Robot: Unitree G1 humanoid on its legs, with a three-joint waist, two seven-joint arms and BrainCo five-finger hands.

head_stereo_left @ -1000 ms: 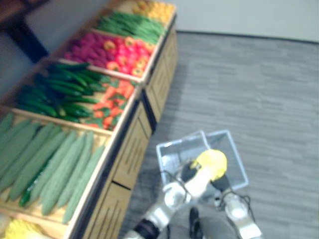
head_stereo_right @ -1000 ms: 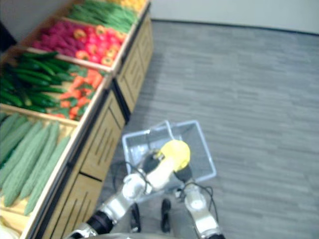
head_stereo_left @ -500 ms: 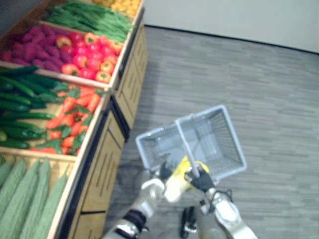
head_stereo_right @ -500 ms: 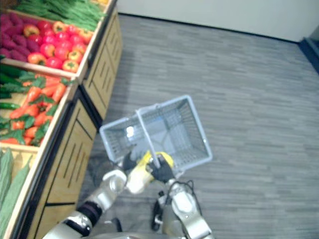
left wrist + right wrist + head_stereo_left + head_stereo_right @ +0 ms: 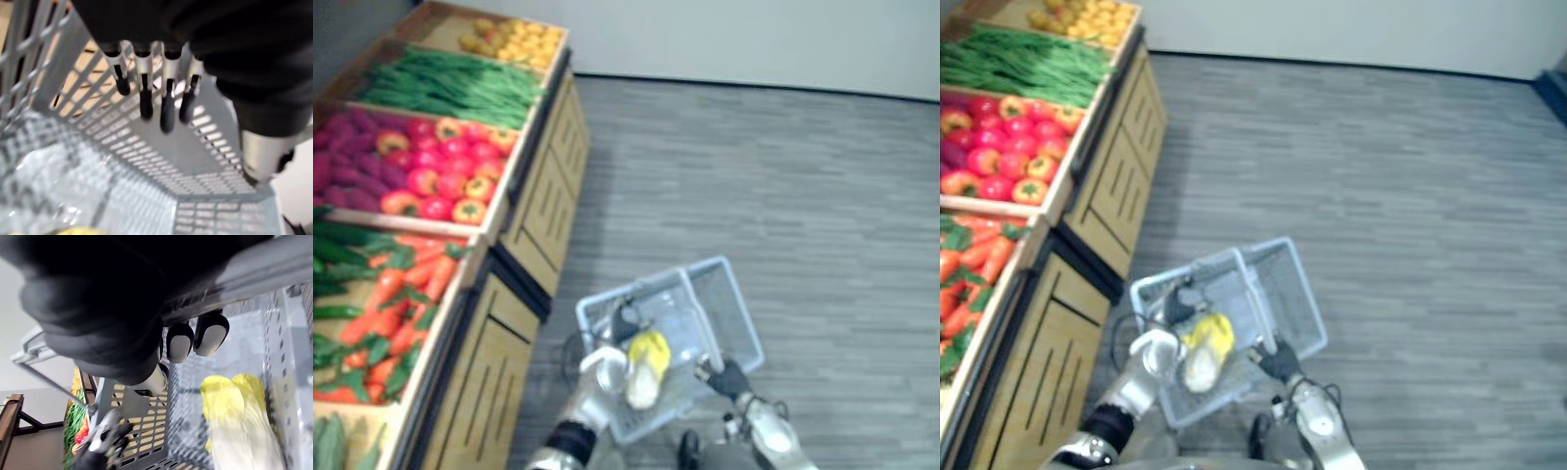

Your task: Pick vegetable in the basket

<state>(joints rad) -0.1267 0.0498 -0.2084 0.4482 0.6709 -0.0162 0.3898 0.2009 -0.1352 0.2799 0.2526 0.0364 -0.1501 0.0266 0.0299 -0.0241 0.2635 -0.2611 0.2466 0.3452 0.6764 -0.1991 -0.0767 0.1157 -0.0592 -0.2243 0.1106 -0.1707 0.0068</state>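
No readable text, labels, numbers or signs in any view.

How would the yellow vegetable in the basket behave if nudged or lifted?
Probably soft rather than stiff: the yellow vegetable shows layered leaves that may bruise. Being elongated and lying on its side in the basket, it may slide or roll if the right robot hand tilts it.

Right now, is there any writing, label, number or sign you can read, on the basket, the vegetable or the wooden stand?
No text can be read.
The grey basket, the yellow vegetable lying in it and the wooden produce stand carry no print, tag or number that I can make out.
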